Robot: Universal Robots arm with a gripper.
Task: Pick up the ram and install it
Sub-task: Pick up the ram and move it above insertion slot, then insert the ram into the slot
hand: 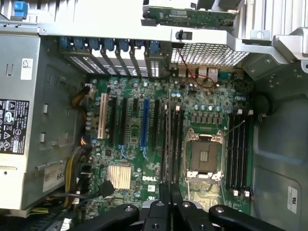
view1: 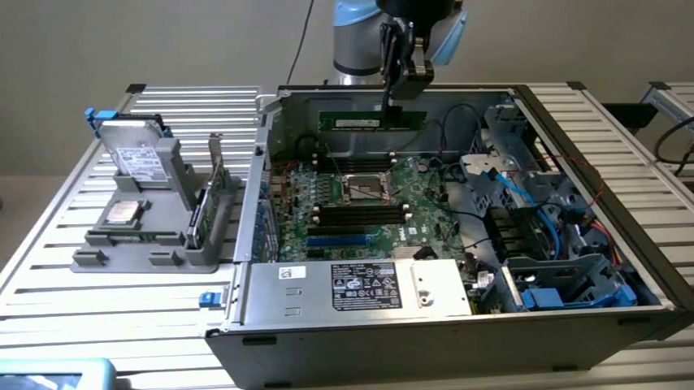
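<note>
The gripper [view1: 399,104] was seen clenched on the ram [view1: 353,121], which was gripped at its upper edge toward the exterior view's right end. The stick was held level above the open computer case [view1: 325,357], close to the far wall and clear of the motherboard [view1: 358,236]; it was seated in no slot. A pale sticker was carried on the ram's face, but its print could not be read.

From the wrist view the ram [hand: 168,144] was seen edge-on as a thin line running out from the gripper [hand: 169,196], above the slots beside the bare processor socket [hand: 204,156]. The word "DELL" was printed in white on the motherboard [hand: 192,103], near a small silver heatsink [hand: 119,175]. A blue expansion slot [hand: 145,122] and a white one [hand: 101,115] were set side by side with black ones.

A black-and-white label with certification marks was stuck on the power supply [view1: 314,301]; its small text was illegible. On the exterior view's left, a grey holder [view1: 141,258] was stood on the slatted table [view1: 65,309].
</note>
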